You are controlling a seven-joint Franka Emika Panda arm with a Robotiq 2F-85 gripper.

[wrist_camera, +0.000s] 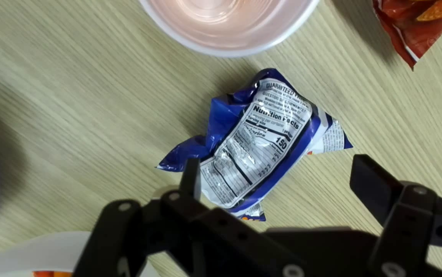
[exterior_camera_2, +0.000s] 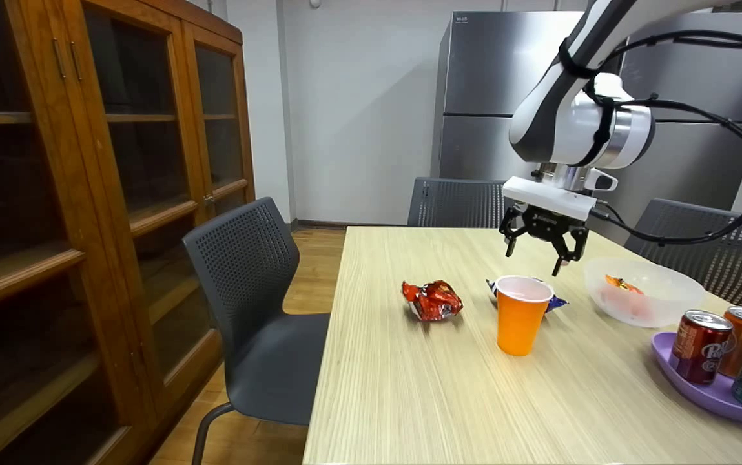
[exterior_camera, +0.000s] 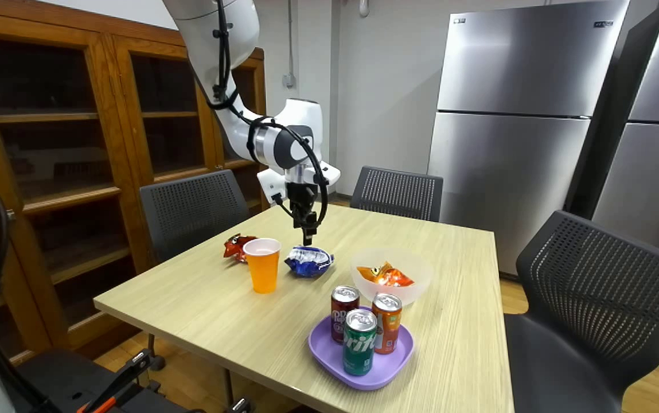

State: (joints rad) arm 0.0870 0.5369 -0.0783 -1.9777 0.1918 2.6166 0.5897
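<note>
My gripper (wrist_camera: 276, 169) is open and empty above the table, pointing down. In both exterior views the gripper (exterior_camera: 308, 235) (exterior_camera_2: 533, 258) hangs above a blue snack bag (exterior_camera: 309, 262). In the wrist view the blue bag (wrist_camera: 259, 138) lies with its white nutrition label up, partly between the fingers and nearer the left one. In an exterior view the blue bag (exterior_camera_2: 556, 302) is mostly hidden behind an orange cup (exterior_camera_2: 518, 323). The cup (exterior_camera: 264, 272) stands upright beside the bag; its white rim (wrist_camera: 228, 52) shows in the wrist view. A red snack bag (exterior_camera_2: 434, 301) lies farther off.
A translucent white bowl (exterior_camera: 421, 287) holds orange-red snack bags (exterior_camera: 386, 276). A purple plate (exterior_camera: 363, 383) carries a Sprite can (exterior_camera: 359, 344), a Dr Pepper can (exterior_camera: 338, 321) and an orange can (exterior_camera: 386, 327). Chairs (exterior_camera_2: 248, 284) stand around the table (exterior_camera: 191, 304).
</note>
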